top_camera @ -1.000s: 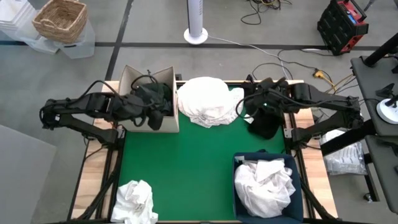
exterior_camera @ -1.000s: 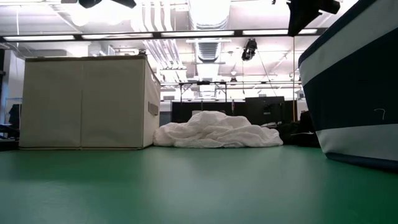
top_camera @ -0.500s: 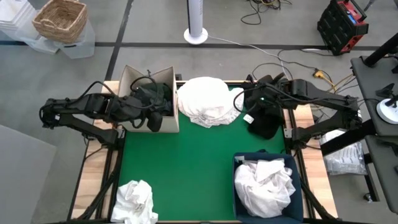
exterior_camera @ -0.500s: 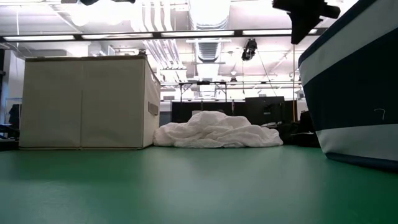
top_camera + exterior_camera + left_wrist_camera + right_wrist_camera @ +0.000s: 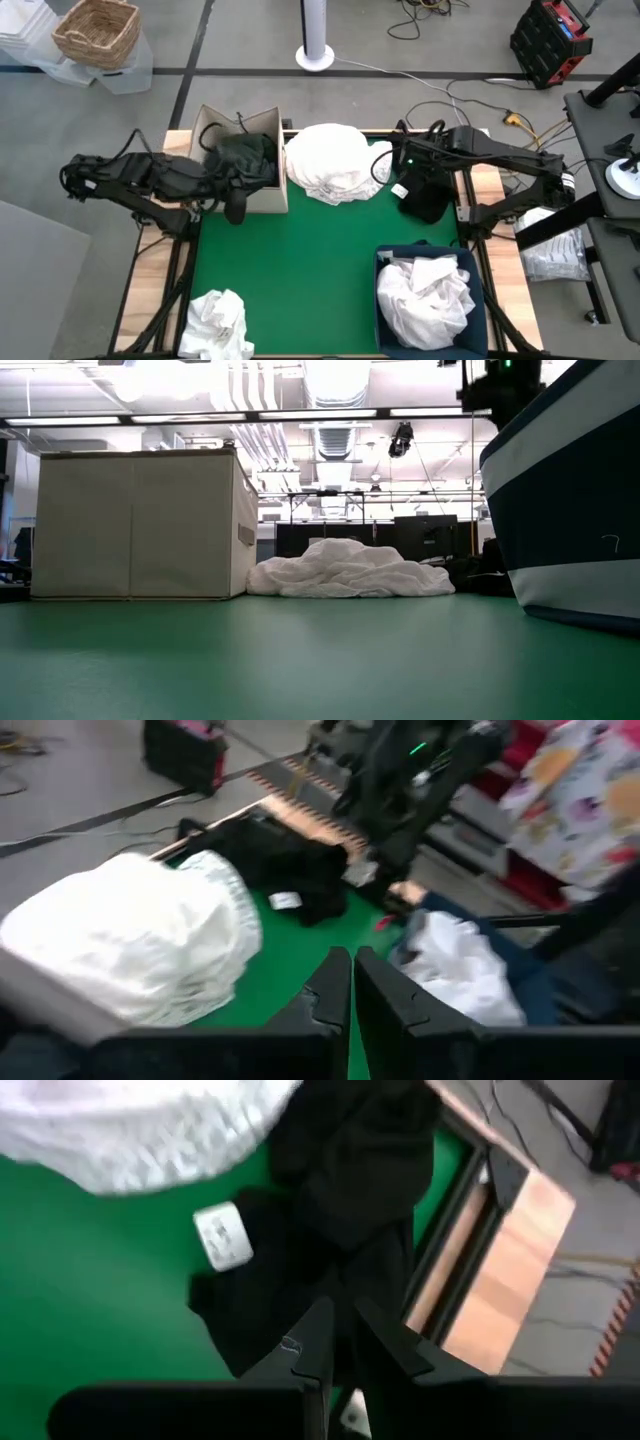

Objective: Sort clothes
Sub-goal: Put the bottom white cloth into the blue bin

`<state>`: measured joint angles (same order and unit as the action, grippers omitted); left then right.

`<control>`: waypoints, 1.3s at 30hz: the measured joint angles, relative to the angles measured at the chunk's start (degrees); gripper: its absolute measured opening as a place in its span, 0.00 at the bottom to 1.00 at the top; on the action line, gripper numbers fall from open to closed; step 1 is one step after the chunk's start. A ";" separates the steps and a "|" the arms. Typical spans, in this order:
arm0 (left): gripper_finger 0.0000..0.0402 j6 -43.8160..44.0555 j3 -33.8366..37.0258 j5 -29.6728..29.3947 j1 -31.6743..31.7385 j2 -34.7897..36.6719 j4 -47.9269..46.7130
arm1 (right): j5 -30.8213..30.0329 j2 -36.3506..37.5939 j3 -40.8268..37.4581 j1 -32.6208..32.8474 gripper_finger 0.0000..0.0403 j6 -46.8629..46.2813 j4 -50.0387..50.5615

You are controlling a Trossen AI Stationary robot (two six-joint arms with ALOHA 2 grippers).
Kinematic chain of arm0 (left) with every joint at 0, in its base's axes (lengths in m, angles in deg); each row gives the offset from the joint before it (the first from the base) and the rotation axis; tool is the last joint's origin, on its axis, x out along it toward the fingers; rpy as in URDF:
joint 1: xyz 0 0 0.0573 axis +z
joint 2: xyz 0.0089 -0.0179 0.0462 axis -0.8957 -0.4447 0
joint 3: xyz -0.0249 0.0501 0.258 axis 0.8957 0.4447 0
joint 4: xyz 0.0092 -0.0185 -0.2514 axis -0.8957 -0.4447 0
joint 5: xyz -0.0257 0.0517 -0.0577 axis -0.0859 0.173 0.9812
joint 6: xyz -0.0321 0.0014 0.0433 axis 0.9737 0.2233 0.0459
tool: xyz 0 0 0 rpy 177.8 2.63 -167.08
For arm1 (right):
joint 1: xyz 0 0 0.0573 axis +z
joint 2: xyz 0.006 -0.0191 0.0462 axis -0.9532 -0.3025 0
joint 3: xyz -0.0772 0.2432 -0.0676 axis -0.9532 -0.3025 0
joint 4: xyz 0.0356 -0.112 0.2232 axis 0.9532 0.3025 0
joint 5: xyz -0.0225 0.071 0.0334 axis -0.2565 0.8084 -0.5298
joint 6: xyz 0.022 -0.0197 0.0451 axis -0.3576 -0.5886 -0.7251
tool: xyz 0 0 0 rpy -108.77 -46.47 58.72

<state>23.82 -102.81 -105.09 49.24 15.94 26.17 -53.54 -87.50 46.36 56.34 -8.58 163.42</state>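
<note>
Dark green clothes [image 5: 245,155] fill the beige box [image 5: 268,196] at the far left. A white pile [image 5: 335,160] lies on the green mat beside it. A black garment [image 5: 425,198] with a white tag lies flat at the far right. My right gripper [image 5: 412,165] hangs high above that garment [image 5: 300,1280], fingers [image 5: 312,1342] pointing down, almost shut with nothing between them. My left gripper [image 5: 235,211] is shut and empty, just in front of the box's near wall, above the mat. Its wrist view looks across at the white pile [image 5: 130,945] and black garment [image 5: 290,870].
A navy bin [image 5: 478,262] holding white clothes stands at the near right. A crumpled white garment [image 5: 220,320] lies at the near left edge. The middle of the green mat [image 5: 310,250] is bare. Wooden table rails [image 5: 485,190] run along both sides.
My left gripper has drawn back out from over the box toward the table's near edge and risen a little, staying shut. My right gripper has tipped its fingers downward over the black garment and sunk slightly. No clothes have moved.
</note>
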 joint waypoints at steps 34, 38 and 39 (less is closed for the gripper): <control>0.00 -5.64 -18.20 -0.74 -6.51 -7.58 -17.23 | -4.53 10.00 -20.74 -2.10 0.69 -3.72 -8.09; 0.00 1.05 -18.18 15.16 -7.85 -8.85 -22.92 | -4.72 10.43 -17.77 -2.10 0.69 -2.65 -8.52; 0.00 3.67 -18.18 17.93 -8.56 -9.33 -24.46 | -4.74 10.60 -16.96 -2.10 0.69 -2.25 -8.87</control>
<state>27.49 -120.99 -87.15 40.68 6.61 1.71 -58.28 -76.90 29.40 54.24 -10.83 154.55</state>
